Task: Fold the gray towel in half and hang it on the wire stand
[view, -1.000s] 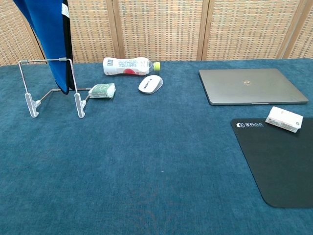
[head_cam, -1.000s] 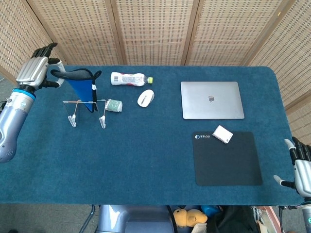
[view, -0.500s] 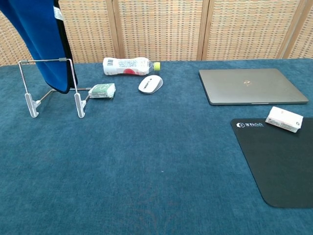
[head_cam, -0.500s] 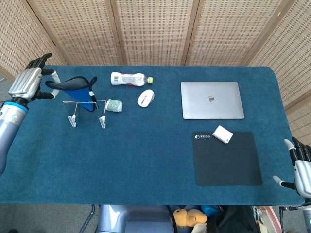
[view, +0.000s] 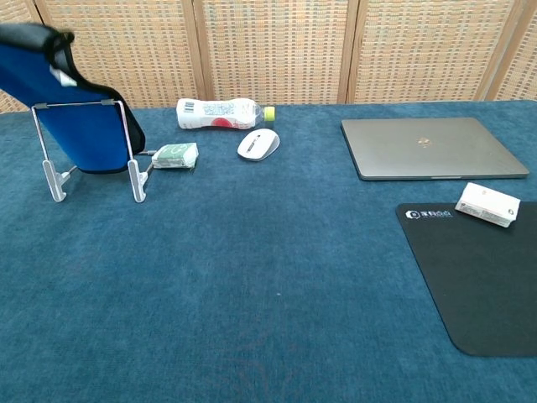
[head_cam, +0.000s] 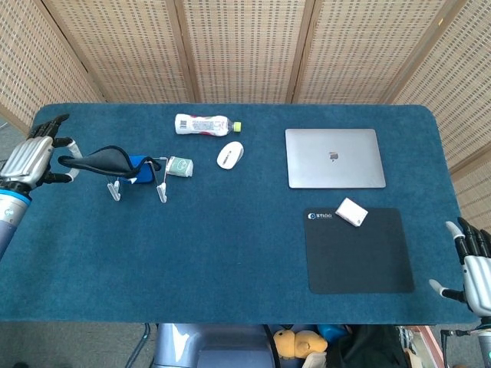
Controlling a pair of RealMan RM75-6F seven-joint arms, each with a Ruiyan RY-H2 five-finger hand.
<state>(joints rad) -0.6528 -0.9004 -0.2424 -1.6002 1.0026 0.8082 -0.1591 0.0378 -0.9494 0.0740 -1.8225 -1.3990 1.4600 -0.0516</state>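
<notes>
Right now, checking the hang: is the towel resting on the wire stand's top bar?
Not yet. In the chest view the towel is still held up above the wire stand top bar, its cloth hanging behind the wire.

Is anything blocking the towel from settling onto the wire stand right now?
Nothing visible does. The towel is not yet draped over the top bar of the wire stand, with the left hand holding its end. The small green packet lies just right of the stand, clear of the towel.
</notes>
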